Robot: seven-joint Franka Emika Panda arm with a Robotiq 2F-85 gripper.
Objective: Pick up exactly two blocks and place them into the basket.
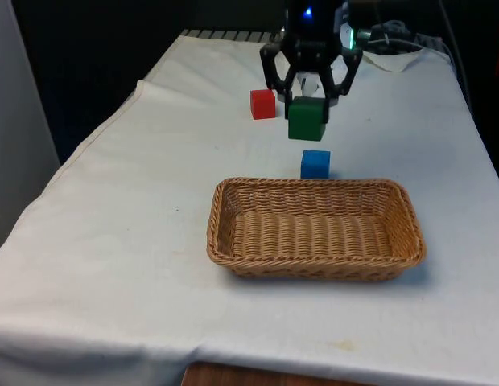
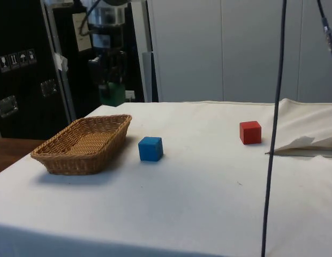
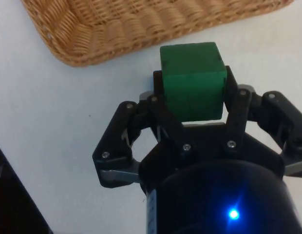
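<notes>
Gripper clamped on green block, one black finger on each side face, seen plainly in wrist view. Sits in upper centre of front view, raised clear of white cloth; green block hangs above the cloth, apart from everything below. In side view, gripper and green block appear at upper left, above the far end of the basket, against the dark cabinets. Wrist view shows a corner of the basket's woven rim just past the held block, the blue block mostly hidden beneath it. Basket lies in lower centre of front view, oblong, tan wicker, nothing inside. Blue block rests on cloth just behind basket's far rim in front view, nearly under the held block; in side view stands just beside basket, not touching. Red block lies farther back, toward the front view's left of the gripper; in side view sits at centre right, well apart from blue block and basket. Crumpled fold of cloth at right edge of side view, near red block.
</notes>
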